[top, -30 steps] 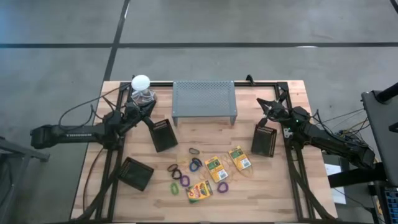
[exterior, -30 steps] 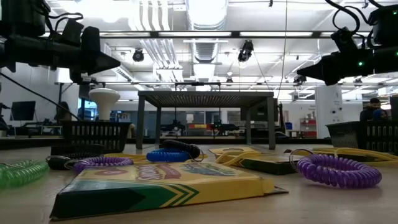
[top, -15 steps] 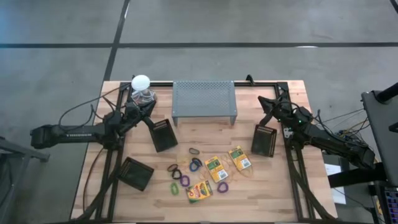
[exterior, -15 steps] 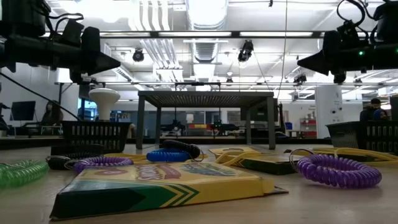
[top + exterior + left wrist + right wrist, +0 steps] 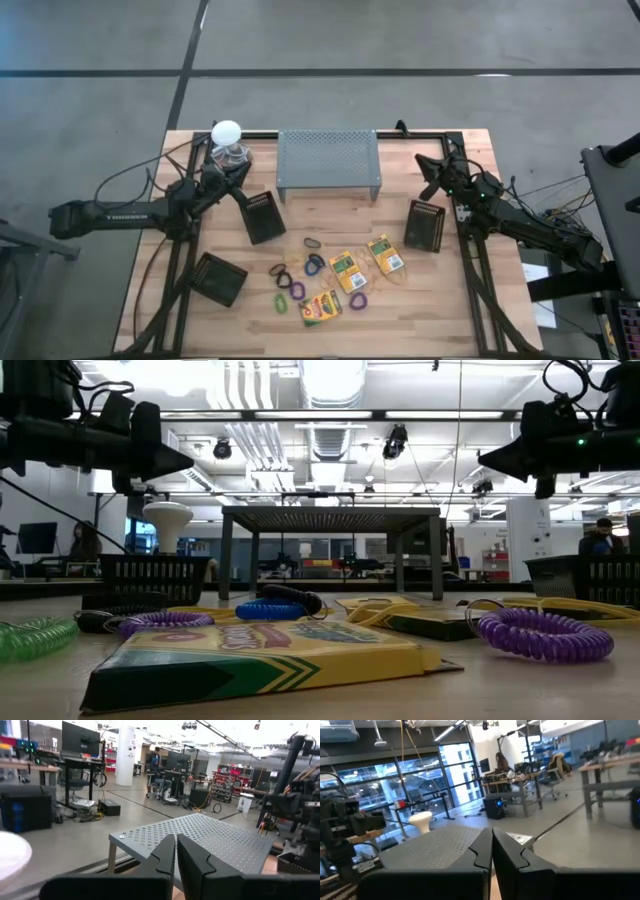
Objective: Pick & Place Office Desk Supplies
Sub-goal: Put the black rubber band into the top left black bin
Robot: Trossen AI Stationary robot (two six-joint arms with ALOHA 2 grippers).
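A large workshop hall with a grey concrete floor, desks, monitors and a seated person [image 5: 499, 764] far off surrounds the wooden tabletop [image 5: 470, 310]. At its back edge stand a grey perforated stand [image 5: 328, 160] and a white ball-topped object [image 5: 227, 132]; three dark mesh bins [image 5: 262, 216] sit on the boards.

The supplies lie clustered near the front middle: three crayon boxes [image 5: 321, 307], coiled loops [image 5: 284, 301] in purple, green and blue among them, and thin yellowish rubber bands [image 5: 389, 279] beside the rightmost box. Judging by looks, the boxes are light, stiff cardboard, lying flat; they are best taken across the short sides, pinching the edges. The coils seem springy and soft, so a pinch on one side of the ring should lift them. The bands are limp and flat against the wood, likely the hardest to catch, and the smooth boards may let them slide.

The left gripper [image 5: 236, 172] hovers near the ball-topped object, its fingers almost touching and holding nothing. The right gripper [image 5: 428, 172] hangs above the back right, fingers pressed together, empty. Both are well apart from the supplies.
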